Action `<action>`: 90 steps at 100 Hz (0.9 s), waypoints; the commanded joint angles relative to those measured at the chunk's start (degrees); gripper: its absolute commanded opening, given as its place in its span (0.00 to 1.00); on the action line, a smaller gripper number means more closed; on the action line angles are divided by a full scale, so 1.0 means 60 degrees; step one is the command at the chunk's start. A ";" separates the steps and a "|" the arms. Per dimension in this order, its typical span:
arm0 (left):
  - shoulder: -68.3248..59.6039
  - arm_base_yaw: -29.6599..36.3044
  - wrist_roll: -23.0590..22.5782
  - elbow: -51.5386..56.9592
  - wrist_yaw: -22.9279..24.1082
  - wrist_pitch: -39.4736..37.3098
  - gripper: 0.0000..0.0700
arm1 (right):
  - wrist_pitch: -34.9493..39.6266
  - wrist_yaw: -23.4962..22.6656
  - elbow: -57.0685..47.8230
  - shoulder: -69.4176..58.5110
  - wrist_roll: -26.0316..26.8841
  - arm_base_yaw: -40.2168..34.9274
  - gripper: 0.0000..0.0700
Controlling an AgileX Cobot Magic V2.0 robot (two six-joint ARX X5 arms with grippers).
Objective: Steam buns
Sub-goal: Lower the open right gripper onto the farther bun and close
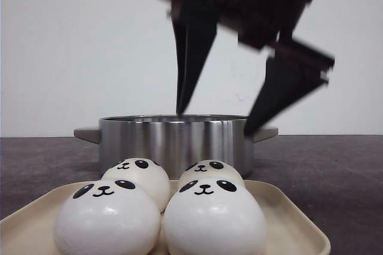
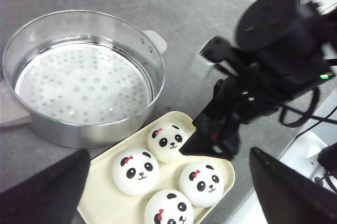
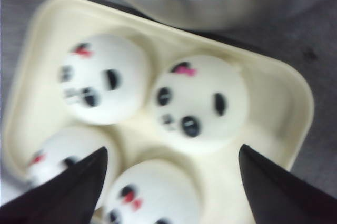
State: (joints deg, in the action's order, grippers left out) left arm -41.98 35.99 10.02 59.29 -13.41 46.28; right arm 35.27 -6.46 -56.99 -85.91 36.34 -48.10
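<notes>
Several white panda-faced buns [image 1: 212, 222] [image 2: 135, 170] [image 3: 200, 100] lie close together on a cream tray [image 1: 293, 219] [image 2: 105, 203] [image 3: 284, 103]. Just behind the tray stands a steel steamer pot [image 1: 173, 138] [image 2: 158, 71] with nothing on its perforated plate. My right gripper [image 1: 213, 122] [image 3: 173, 148] hangs open above the tray, its fingers spread over the back right bun and not touching it. From higher up, my left gripper [image 2: 168, 151] looks down on pot and tray, open wide and holding nothing. It does not show in the front view.
The right arm [image 2: 274, 61] reaches in over the tray's far corner in the left wrist view. Pot handles [image 1: 87, 133] stick out at both sides. Dark grey tabletop [image 1: 335, 171] surrounds the tray and pot; the table edge runs close by the tray.
</notes>
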 commanded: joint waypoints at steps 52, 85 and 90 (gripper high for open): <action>-0.0051 0.0076 -0.0273 0.0087 0.0058 -0.0153 0.84 | -0.0907 0.0029 -0.0149 -0.0911 0.0317 0.0415 0.63; -0.0055 0.0076 -0.0270 0.0087 0.0328 -0.0131 0.84 | -0.0903 -0.0291 -0.0149 -0.1705 0.0448 0.0412 0.63; -0.0055 0.0076 -0.0266 0.0087 0.0339 -0.0131 0.84 | -0.0911 -0.0288 -0.0149 -0.1847 0.0452 0.0412 0.63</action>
State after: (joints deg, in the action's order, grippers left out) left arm -41.98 36.03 9.06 59.29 -11.70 46.11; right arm 29.32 -8.45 -57.32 -94.67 38.50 -45.08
